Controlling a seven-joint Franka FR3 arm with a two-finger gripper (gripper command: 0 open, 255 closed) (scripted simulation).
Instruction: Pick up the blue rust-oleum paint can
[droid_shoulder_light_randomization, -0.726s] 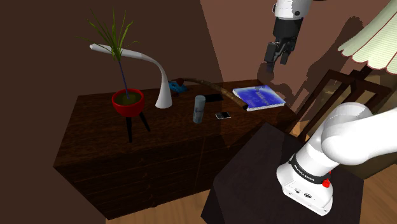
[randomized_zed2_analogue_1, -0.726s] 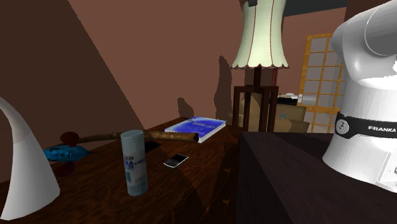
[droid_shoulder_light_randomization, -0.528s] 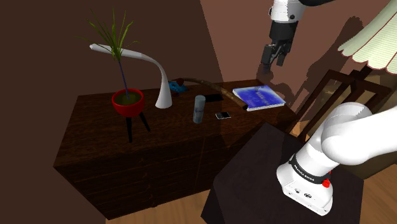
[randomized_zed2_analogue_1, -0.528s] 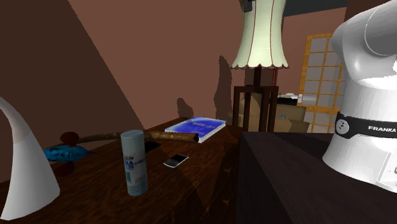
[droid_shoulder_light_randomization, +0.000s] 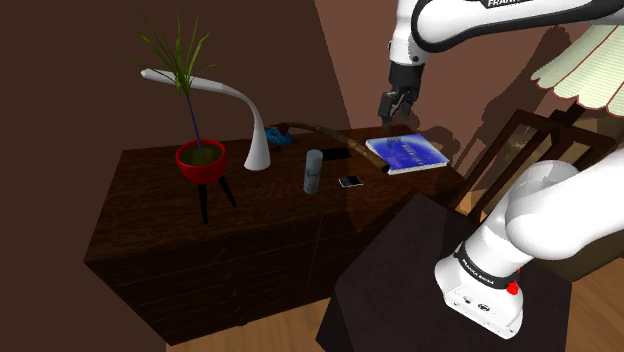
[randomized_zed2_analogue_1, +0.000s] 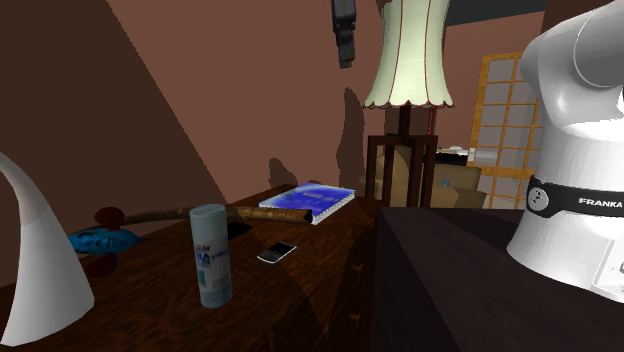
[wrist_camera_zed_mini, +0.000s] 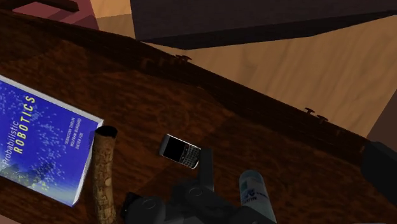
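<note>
Over toward the shoulder view's left the hand (droid_shoulder_light_randomization: 391, 112) has moved, and a little lower too, so now it hangs high over the near end of the blue book (droid_shoulder_light_randomization: 408, 152). In the second exterior view it has come in at the top (randomized_zed2_analogue_1: 345, 50).

The paint can (droid_shoulder_light_randomization: 313, 170) has not moved. It is pale blue and white, and it stands up straight on the dark brown desk (droid_shoulder_light_randomization: 150, 215). Nothing is touching it. A small black phone (droid_shoulder_light_randomization: 349, 181) lies flat just beside the can, between the can and the book. From the wrist view, the can (wrist_camera_zed_mini: 256, 194) and the phone (wrist_camera_zed_mini: 180, 151) are both down below the hand, and the book's cover says "Probabilistic Robotics".

A long brown stick (droid_shoulder_light_randomization: 325, 133) lies on the desk behind the can, and one end of it reaches the book. A bendy white lamp (droid_shoulder_light_randomization: 255, 135) stands farther back, on the shoulder view's left of the can. Past that lamp is a green plant in a red pot (droid_shoulder_light_randomization: 200, 160) on black legs.

The hand's two fingers stand wide apart and hold nothing. The hand is well apart from the can.
</note>
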